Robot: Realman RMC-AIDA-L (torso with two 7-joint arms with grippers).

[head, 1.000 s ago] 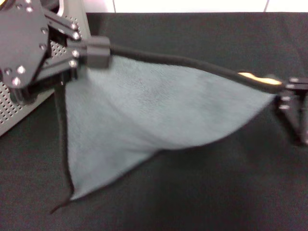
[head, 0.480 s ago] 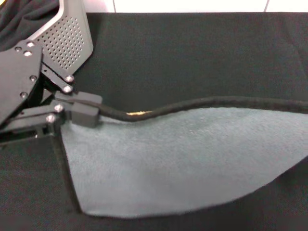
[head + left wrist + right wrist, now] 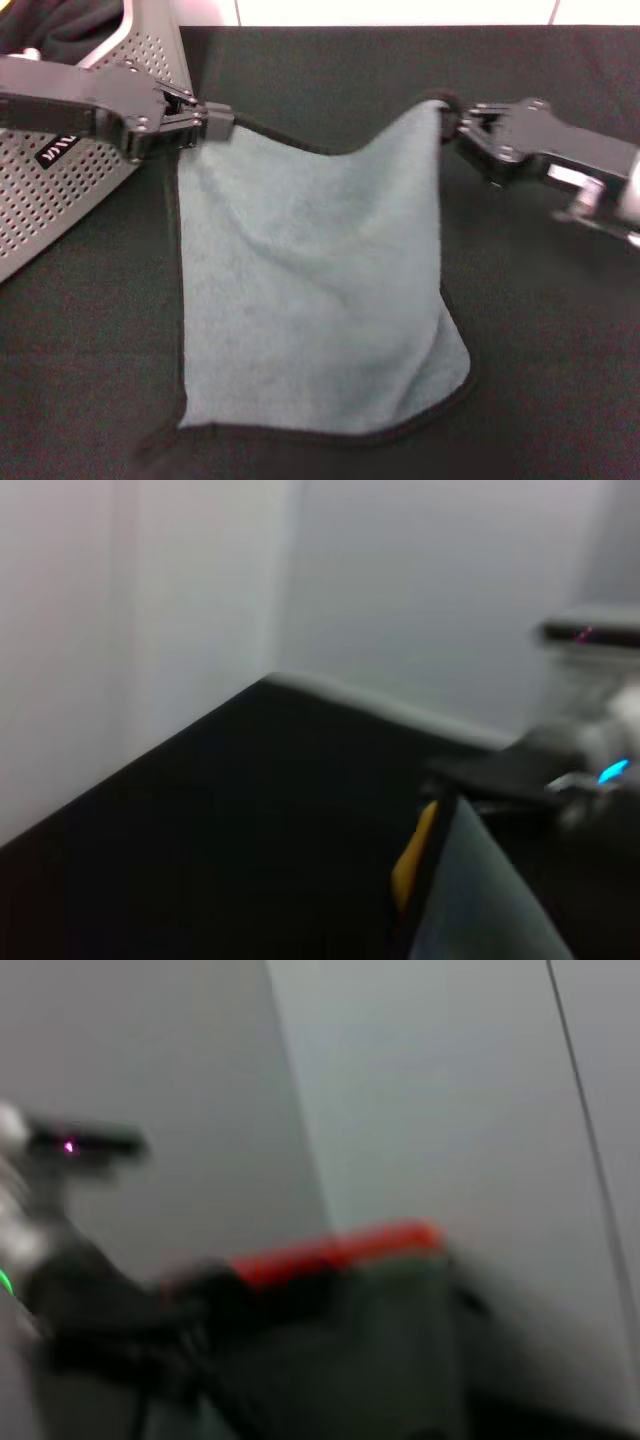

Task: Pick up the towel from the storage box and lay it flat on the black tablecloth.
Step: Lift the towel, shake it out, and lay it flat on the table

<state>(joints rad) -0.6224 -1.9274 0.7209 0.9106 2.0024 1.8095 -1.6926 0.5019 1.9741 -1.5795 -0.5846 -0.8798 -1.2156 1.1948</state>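
The grey-green towel with its black hem hangs spread between my two grippers, and its lower part lies on the black tablecloth. My left gripper is shut on the towel's upper left corner. My right gripper is shut on its upper right corner. The light grey perforated storage box stands at the far left behind my left arm. In the left wrist view the towel's edge and its yellow tag show, with my right arm beyond.
A soft black cloth lies in the storage box at the top left. The tablecloth's far edge meets a white wall. A blurred red-topped object shows in the right wrist view.
Both grippers have moved away from me and closer together with the towel. The towel has gone from stretched wide and close to me to hanging down, its lower edge now on the tablecloth.
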